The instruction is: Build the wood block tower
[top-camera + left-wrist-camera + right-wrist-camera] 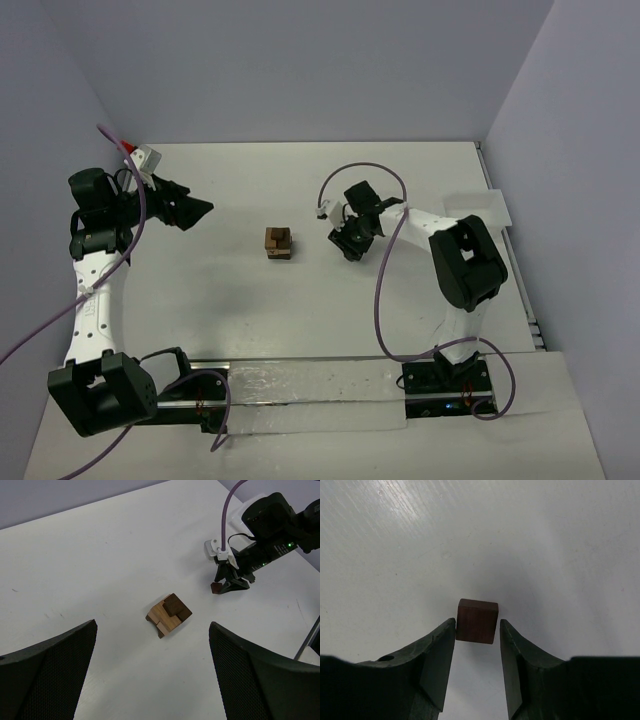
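so the right tool (350, 244) sits low on the counter (250, 320) with its jaws hugging a loose reddish-brown block (477, 621) (can't tell if it's actually pinched), presumably to add it to the wood block tower (278, 243) mid-counter, while the left tool (192, 210) hangs wide open, out of the way.

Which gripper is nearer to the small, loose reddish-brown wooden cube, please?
Right. The right gripper straddles the reddish-brown wooden cube, one finger at each side. The left gripper hangs open far to the left, beyond the small tan-and-brown wood block tower.
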`<state>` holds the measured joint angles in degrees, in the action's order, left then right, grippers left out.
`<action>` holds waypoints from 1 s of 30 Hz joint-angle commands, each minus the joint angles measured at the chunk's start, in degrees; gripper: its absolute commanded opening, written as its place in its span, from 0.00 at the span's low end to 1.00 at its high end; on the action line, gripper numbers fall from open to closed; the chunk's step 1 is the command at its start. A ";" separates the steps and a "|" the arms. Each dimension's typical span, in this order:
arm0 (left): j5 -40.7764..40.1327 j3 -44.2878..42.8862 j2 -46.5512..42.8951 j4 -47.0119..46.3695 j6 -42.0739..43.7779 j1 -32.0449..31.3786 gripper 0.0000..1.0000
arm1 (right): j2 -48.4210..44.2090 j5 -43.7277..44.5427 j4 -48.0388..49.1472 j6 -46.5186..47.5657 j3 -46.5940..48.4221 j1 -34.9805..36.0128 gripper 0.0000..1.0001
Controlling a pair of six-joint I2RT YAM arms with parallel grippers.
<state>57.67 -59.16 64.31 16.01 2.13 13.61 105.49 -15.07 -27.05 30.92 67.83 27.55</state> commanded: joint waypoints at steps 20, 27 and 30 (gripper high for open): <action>6.82 -3.48 2.16 4.02 5.07 0.37 0.99 | 7.98 -7.61 -30.40 10.92 43.48 6.06 0.00; 8.24 -4.03 2.36 2.88 3.43 0.75 0.99 | 21.13 -7.52 -32.76 8.47 62.66 11.42 0.00; 8.86 -4.76 2.86 3.61 3.69 1.07 0.99 | 21.77 -6.28 -30.26 8.61 63.35 13.86 0.00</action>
<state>63.41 -60.40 66.81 19.39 5.13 13.83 124.58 -21.92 -54.10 39.51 129.13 38.63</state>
